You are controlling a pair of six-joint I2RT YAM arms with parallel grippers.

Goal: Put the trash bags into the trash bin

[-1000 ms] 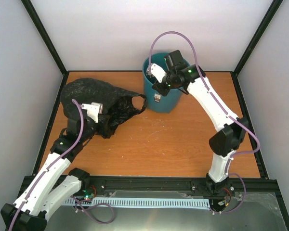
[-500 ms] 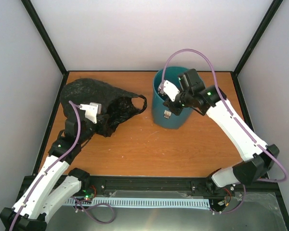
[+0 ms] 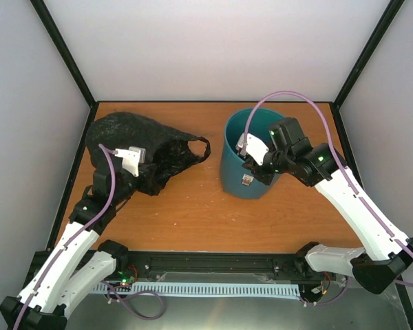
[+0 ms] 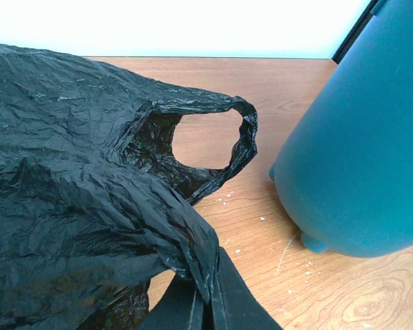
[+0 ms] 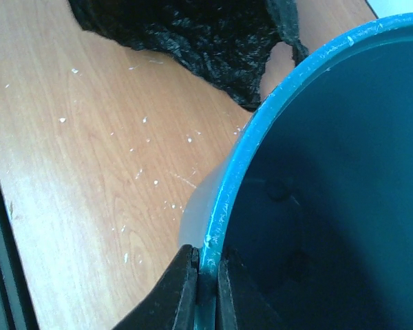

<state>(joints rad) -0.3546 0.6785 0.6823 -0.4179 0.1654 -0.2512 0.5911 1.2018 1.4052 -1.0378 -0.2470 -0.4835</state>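
Observation:
The black wrinkly trash bag (image 3: 134, 141) lies at the table's back left, one loop handle (image 4: 242, 137) reaching toward the bin. My left gripper (image 4: 210, 299) is shut on a fold of the bag's film; in the top view it (image 3: 139, 165) sits at the bag's near edge. The teal-blue trash bin (image 3: 248, 148) stands upright right of centre, a small white label (image 3: 247, 180) on its near side. My right gripper (image 5: 206, 275) is shut on the bin's rim (image 5: 261, 130), one finger inside and one outside. The bin's inside looks empty.
The orange wooden table (image 3: 193, 206) is speckled with white crumbs. White walls and black frame posts (image 3: 65, 55) enclose the back and sides. A black rail (image 3: 213, 265) runs along the near edge by the arm bases.
My right gripper has dragged the bin from the back of the table toward the near right. The left gripper and the bag have stayed put.

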